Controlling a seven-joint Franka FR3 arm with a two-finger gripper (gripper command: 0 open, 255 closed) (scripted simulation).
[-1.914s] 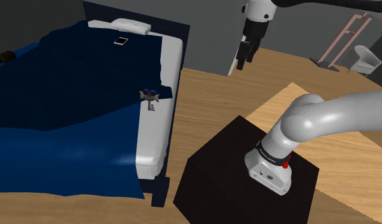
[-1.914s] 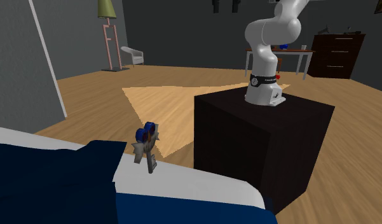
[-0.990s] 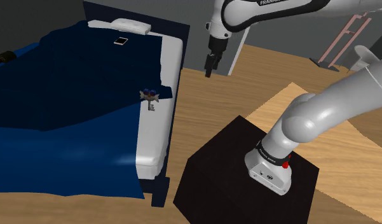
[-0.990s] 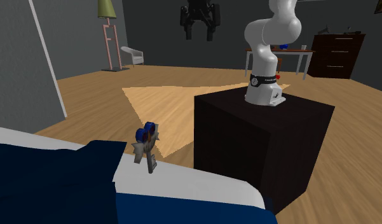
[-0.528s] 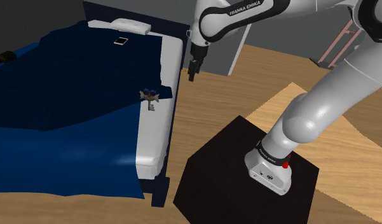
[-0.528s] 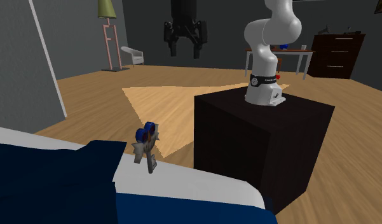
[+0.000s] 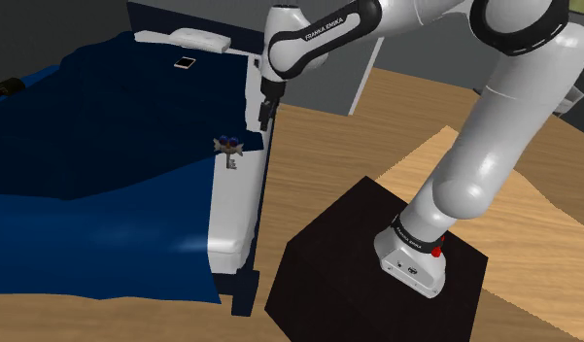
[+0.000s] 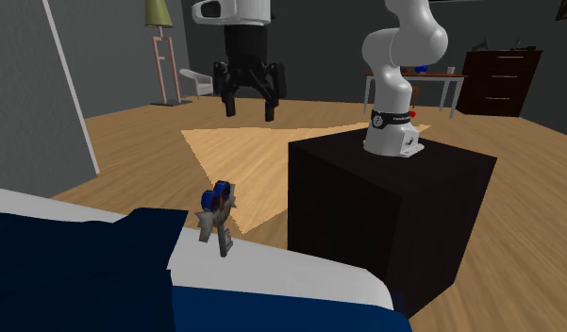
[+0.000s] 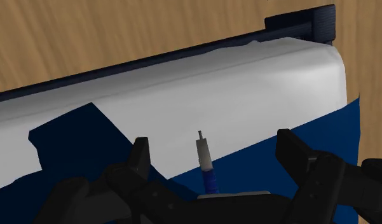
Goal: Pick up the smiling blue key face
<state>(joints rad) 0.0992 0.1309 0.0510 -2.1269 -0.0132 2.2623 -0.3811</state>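
The all-black two-finger gripper [image 8: 248,111] hangs in the air above the bed's side, its fingers spread apart and clasping nothing. The small grey key toy with a blue face [image 7: 228,149] rests on the white mattress [image 7: 233,219], at the edge of the dark blue blanket [image 7: 105,126] (the wrist view frames it between the fingers, untouched).
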